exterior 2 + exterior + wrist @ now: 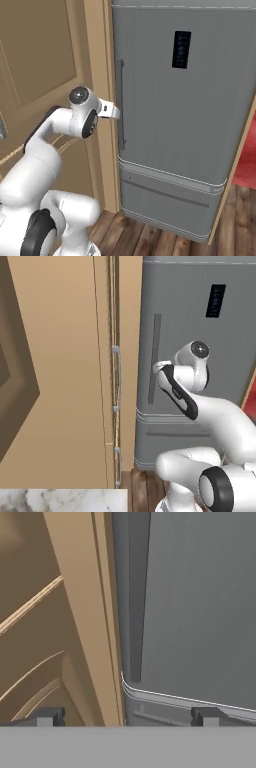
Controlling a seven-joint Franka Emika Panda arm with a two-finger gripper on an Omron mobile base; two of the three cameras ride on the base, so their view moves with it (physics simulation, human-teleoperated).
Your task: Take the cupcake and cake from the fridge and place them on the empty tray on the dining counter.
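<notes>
The gripper [126, 716] hung with jaws wide apart, holding nothing, just before the closed grey fridge [190, 125] (its long protruding handle [139, 602] ahead), beside tan cabinetry [65, 371].

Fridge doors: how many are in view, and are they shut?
2. The fridge shows a tall upper door bearing the protruding handle, and a short lower drawer front beneath it. Both look shut.
</notes>
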